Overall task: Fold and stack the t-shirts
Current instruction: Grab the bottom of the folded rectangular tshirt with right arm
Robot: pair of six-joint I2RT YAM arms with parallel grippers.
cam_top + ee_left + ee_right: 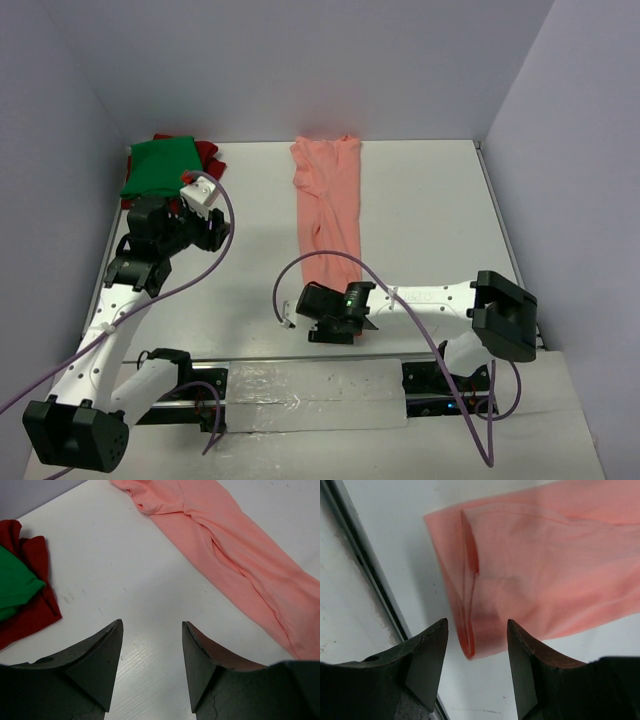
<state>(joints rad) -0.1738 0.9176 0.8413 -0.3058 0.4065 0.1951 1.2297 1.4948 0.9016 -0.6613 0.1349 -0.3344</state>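
The salmon-pink t-shirt [327,205] lies folded lengthwise in a long strip down the middle of the table. Its near end [485,630] shows just beyond and between the fingertips of my right gripper [476,625], which stands open and holds nothing. A green t-shirt [158,166] rests on a dark red one [208,154] at the far left corner. My left gripper [152,625] hovers open over bare table between that pile [22,595] and the pink strip [240,555]. In the top view the left gripper [208,232] is near the pile and the right gripper [308,312] sits at the strip's near end.
A metal rail and taped strip [310,392] run along the table's near edge; the rail [375,580] shows close to the left of my right gripper. Grey walls close in the table on the left, back and right. Purple cables [230,240] loop off both arms.
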